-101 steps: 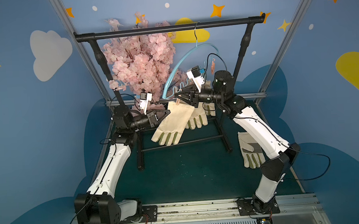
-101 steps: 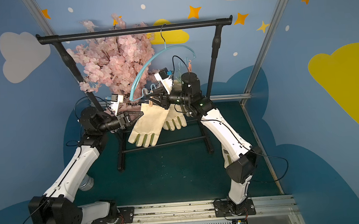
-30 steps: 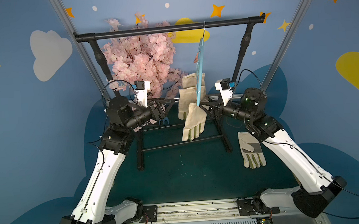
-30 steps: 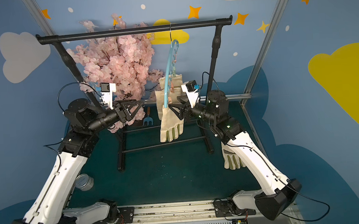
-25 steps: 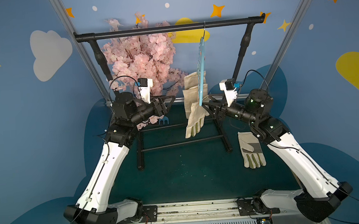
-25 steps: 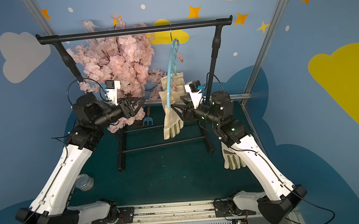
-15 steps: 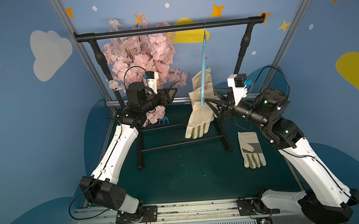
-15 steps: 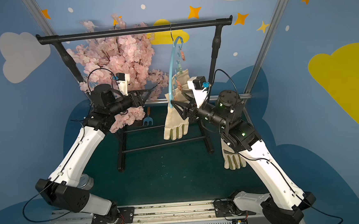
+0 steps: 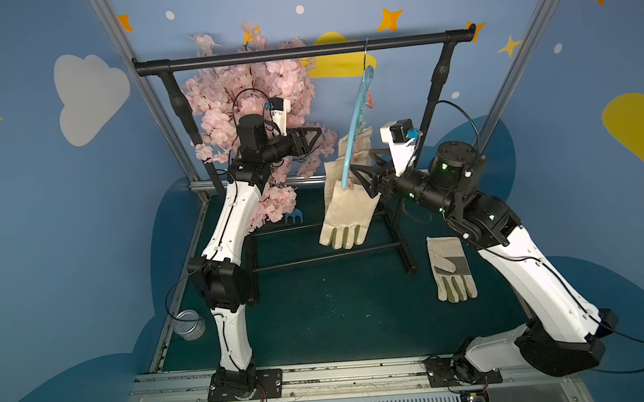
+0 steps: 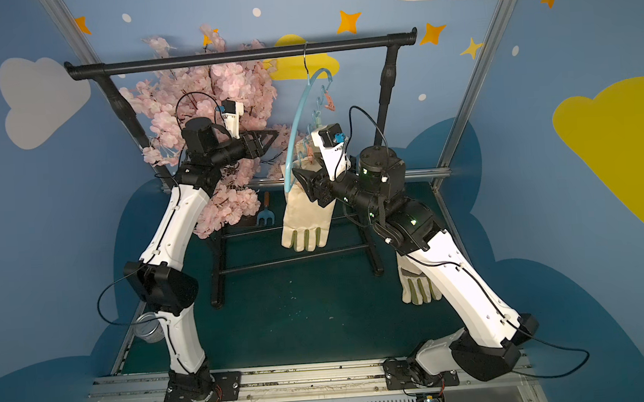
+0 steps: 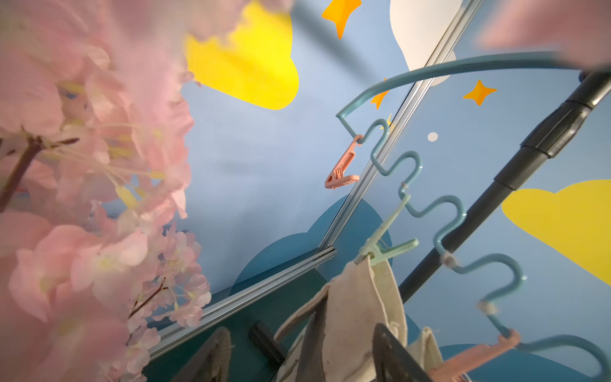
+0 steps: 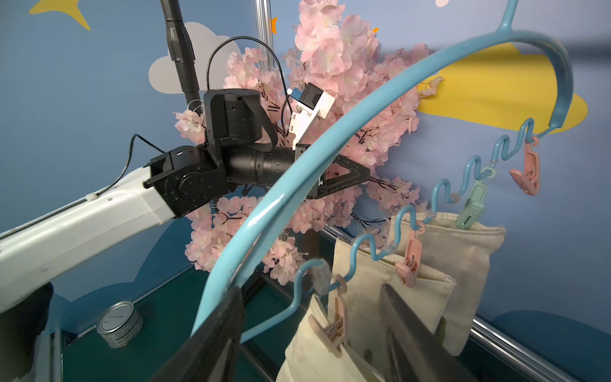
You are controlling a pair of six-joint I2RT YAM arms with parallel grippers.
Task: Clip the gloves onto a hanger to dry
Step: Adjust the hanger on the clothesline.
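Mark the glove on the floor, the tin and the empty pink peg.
floor glove (image 9: 451, 268): a top view, palm.
tin (image 9: 189, 324): a top view, lid.
empty pink peg (image 12: 528, 177): right wrist view, body.

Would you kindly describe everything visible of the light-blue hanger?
The hanger is glossy light-blue, plastic-looking: an arch over a wavy lower bar, hung by a wire hook from the black rack bar and tilted. Three pegs grip gloves; one pink peg hangs empty. The right tool stands open around its lowest end.

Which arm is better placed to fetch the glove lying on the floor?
Probably right: the glove lies beside the right arm, below the right claw; the left claw is up by the blossoms, farther off.
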